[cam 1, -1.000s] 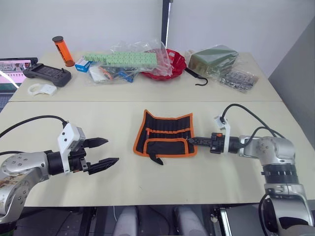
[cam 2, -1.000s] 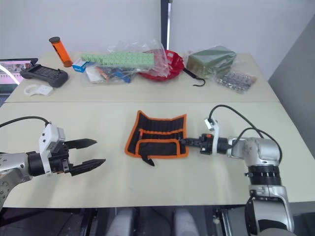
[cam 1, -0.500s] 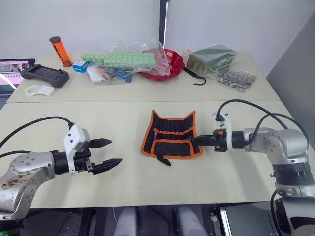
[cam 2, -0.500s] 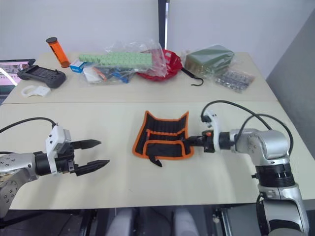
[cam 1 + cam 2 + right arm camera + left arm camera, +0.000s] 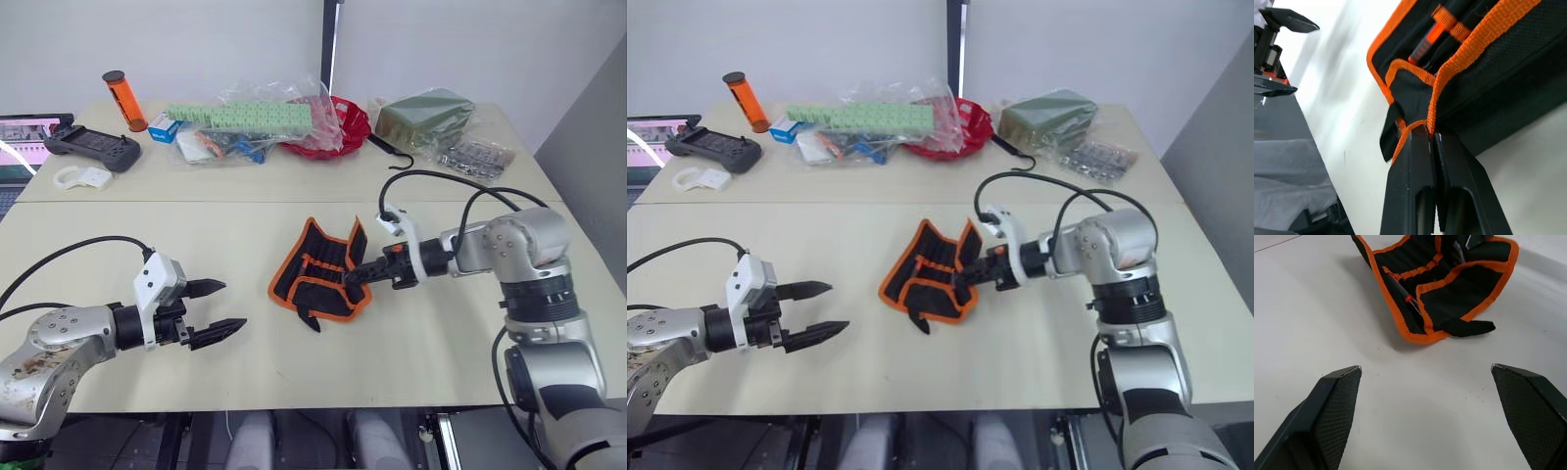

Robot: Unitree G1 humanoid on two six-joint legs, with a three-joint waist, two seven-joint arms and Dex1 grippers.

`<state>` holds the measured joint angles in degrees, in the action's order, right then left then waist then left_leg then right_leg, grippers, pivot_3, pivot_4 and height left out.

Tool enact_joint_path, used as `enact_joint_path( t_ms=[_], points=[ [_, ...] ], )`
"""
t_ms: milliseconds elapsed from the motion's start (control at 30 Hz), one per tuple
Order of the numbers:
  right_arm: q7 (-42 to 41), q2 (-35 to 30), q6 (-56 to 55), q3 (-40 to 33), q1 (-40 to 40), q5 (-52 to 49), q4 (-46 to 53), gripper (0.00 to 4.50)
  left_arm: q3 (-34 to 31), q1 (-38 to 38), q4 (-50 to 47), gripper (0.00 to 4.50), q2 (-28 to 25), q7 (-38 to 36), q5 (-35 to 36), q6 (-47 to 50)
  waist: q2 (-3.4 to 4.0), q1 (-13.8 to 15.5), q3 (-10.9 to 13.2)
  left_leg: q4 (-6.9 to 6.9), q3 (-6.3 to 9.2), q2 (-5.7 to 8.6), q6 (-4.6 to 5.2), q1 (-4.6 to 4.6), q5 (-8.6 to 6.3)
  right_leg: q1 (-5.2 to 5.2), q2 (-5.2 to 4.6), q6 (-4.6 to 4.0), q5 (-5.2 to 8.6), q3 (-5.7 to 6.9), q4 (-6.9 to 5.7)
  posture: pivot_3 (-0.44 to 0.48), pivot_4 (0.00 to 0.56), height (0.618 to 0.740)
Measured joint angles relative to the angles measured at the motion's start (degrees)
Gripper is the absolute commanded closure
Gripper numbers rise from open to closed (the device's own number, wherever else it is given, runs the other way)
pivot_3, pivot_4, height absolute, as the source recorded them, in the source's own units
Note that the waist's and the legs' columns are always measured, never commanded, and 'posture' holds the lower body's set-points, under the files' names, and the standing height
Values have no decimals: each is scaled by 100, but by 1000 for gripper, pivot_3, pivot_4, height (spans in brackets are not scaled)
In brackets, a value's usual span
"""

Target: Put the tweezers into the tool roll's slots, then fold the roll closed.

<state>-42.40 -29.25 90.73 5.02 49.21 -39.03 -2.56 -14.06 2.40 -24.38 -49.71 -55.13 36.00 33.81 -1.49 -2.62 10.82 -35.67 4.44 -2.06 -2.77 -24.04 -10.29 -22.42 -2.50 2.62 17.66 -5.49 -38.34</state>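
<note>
The tool roll (image 5: 315, 274), black with orange binding, lies mid-table with its right side lifted and bent toward the left. My right gripper (image 5: 355, 281) is shut on that raised edge; the right wrist view shows its fingers (image 5: 1410, 196) pinching the orange binding (image 5: 1435, 105). A slim black tweezer (image 5: 1402, 290) with a red mark sits in one of the slots (image 5: 1422, 274); other tweezers cannot be made out. My left gripper (image 5: 217, 308) hovers open and holds nothing, low over the table a hand's width left of the roll (image 5: 1449, 293).
On the far table stand an orange cylinder (image 5: 123, 100), a black controller (image 5: 90, 148), plastic bags of green parts (image 5: 245, 117), a red bowl (image 5: 343, 127), a black hook (image 5: 388, 155), an olive-green bag (image 5: 423, 115) and small packets (image 5: 476, 157).
My right gripper has moved left and up with the roll's right edge, folding that side over. The left gripper stays open in about the same place.
</note>
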Motion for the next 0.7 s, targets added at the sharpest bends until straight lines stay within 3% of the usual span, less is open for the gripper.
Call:
enact_joint_path(
  t_ms=[400, 500, 700],
  points=[
    [630, 701, -370, 136, -16, 505, -640, 4418, 171, -171, 12, 0, 0, 0, -24, 1, 0, -8, 0, -2, 1, 0, 0, -5, 0, -8, 0, 0, 0, 1, -9, 0, 150, 740],
    [648, 800, -403, 99, -16, 527, -739, 3612, 218, -206, 14, 0, 0, 0, -59, 1, 0, -14, 0, -3, 1, 0, 0, -3, 0, -7, 1, 0, 0, 1, -12, 0, 150, 740],
    [560, 919, -210, -137, -19, 332, -756, 1518, 336, -277, 24, 0, 0, -14, -139, 1, 0, -18, 0, -3, 2, 0, 0, -1, 0, -6, 2, 0, 0, 2, -16, 0, 150, 740]
  ],
)
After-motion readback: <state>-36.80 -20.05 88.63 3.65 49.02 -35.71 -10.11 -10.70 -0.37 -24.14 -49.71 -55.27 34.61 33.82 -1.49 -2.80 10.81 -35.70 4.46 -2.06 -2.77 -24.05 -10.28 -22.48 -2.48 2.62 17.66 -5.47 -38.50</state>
